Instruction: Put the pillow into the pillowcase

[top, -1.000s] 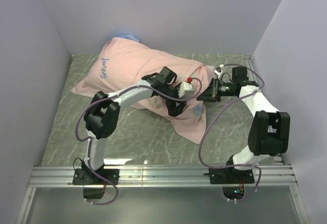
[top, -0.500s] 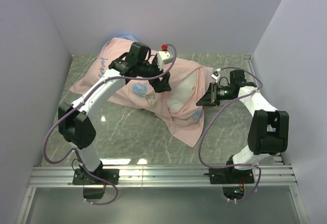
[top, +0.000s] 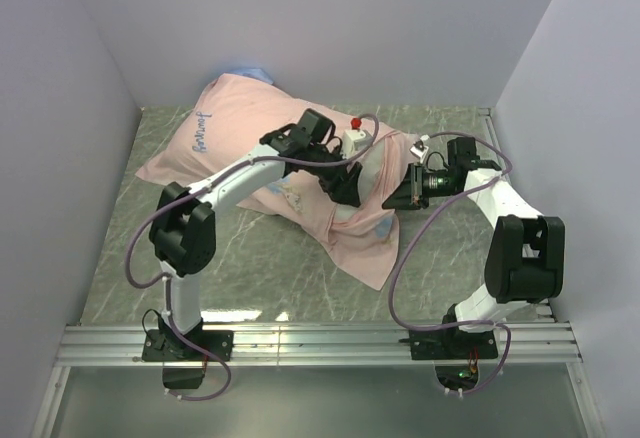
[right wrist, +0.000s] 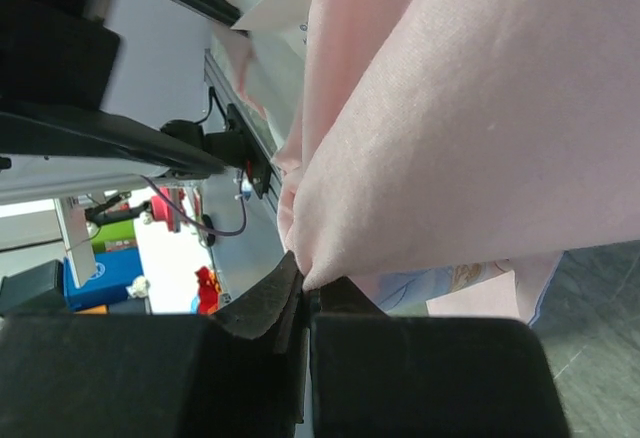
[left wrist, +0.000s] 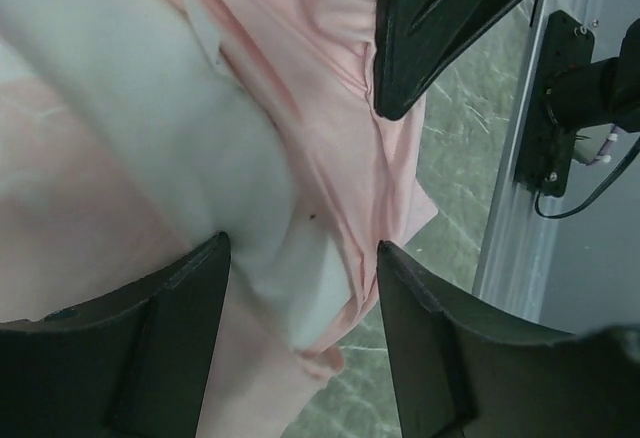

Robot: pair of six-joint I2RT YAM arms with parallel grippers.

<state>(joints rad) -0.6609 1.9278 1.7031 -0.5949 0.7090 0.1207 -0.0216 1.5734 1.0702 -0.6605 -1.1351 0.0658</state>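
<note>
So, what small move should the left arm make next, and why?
Probably close the left gripper on the corner of the pillow, so it can be pushed deeper. That white corner lies between the open jaws and pokes out of the pink pillowcase, while the right gripper holds the case's edge pinched.

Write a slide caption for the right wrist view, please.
Right gripper pinches a fold of the pale pink pillowcase between shut fingers.
</note>
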